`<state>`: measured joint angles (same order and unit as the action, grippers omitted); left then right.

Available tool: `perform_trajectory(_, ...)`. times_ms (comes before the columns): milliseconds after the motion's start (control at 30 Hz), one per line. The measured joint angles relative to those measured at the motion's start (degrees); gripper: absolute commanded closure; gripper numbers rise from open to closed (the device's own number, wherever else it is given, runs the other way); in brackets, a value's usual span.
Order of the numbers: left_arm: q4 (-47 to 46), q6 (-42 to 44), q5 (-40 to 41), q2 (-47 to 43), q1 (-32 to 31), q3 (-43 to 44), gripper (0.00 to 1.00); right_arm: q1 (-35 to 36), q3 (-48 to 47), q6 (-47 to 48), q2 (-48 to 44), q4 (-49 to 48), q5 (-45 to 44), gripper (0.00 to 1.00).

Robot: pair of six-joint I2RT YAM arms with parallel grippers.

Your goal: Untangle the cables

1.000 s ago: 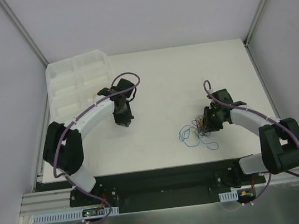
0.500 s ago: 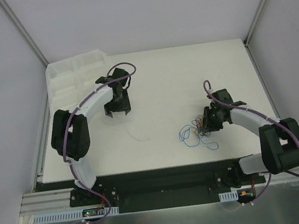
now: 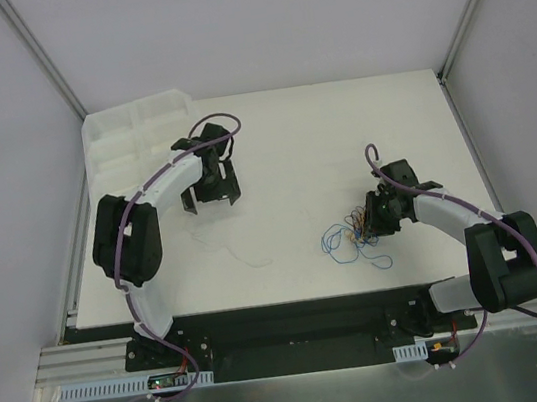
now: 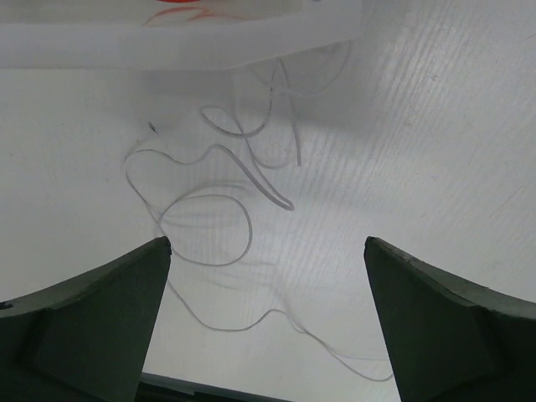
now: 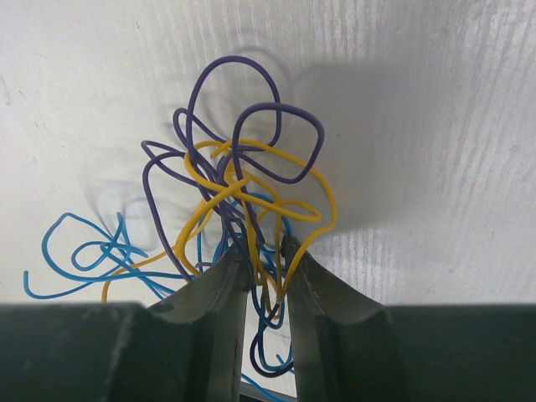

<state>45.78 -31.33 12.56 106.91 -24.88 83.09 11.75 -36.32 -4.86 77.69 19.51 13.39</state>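
Observation:
The cables (image 5: pixel 239 188) are a small tangle of purple, yellow and blue wires on the white table; in the top view the cables (image 3: pixel 346 235) lie right of centre. My right gripper (image 5: pixel 266 249) is shut on the cables, with yellow and dark strands pinched between its fingers. In the top view the right gripper (image 3: pixel 371 223) sits at the tangle's right side. A thin white wire (image 4: pixel 219 203) lies loose in loops on the table. Above it my left gripper (image 4: pixel 266 244) stands open with nothing between its fingers. The left gripper (image 3: pixel 212 200) is left of centre in the top view.
A white compartment tray (image 3: pixel 127 133) stands at the back left corner, just beyond the left gripper. In the left wrist view the tray (image 4: pixel 126 40) has a red-orange wire (image 4: pixel 180 12) inside. The white table (image 3: pixel 292 157) is walled on the sides and back.
The left gripper opened wide and drew back toward the tray, leaving the white wire lying on the table. The right gripper and the tangle have not moved.

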Motion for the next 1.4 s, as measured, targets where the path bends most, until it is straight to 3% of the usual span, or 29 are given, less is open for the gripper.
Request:
perform_trajectory(300,-1.64,-0.44,3.87,4.85,1.33,1.49,0.57,0.00,0.00,0.02,0.00,0.00,0.07,0.73)
perform_trajectory(433,-3.19,2.01,6.45,5.16,1.31,1.38,0.97,0.00,0.00,0.02,0.00,0.00,0.17,0.73)
perform_trajectory(467,-3.65,2.43,6.93,5.14,1.31,1.33,1.00,0.00,0.00,0.02,0.00,0.00,0.17,0.73)
perform_trajectory(700,-7.06,7.58,7.48,2.05,-0.31,-5.01,1.00,0.02,-0.02,0.02,0.00,0.00,0.20,0.73)
perform_trajectory(933,-9.73,13.94,2.49,-12.61,-11.98,-14.10,1.00,0.13,-0.02,0.02,0.00,0.00,0.20,0.73)
perform_trajectory(1067,-11.93,17.29,-2.97,-19.04,-13.64,-17.84,0.99,0.13,-0.02,0.02,0.02,0.00,0.20,0.73)
perform_trajectory(1233,-12.39,20.20,-7.23,-19.74,-12.63,-21.40,0.83,0.15,-0.04,0.02,0.07,0.00,0.20,0.73)
perform_trajectory(1367,-12.44,20.79,-9.11,-19.91,-12.63,-22.21,0.43,0.17,-0.13,0.02,0.22,-0.04,0.31,0.73)
perform_trajectory(1400,-12.59,20.48,-9.11,-20.35,-12.63,-22.38,0.39,0.17,-0.13,0.02,0.26,-0.07,0.42,0.72)
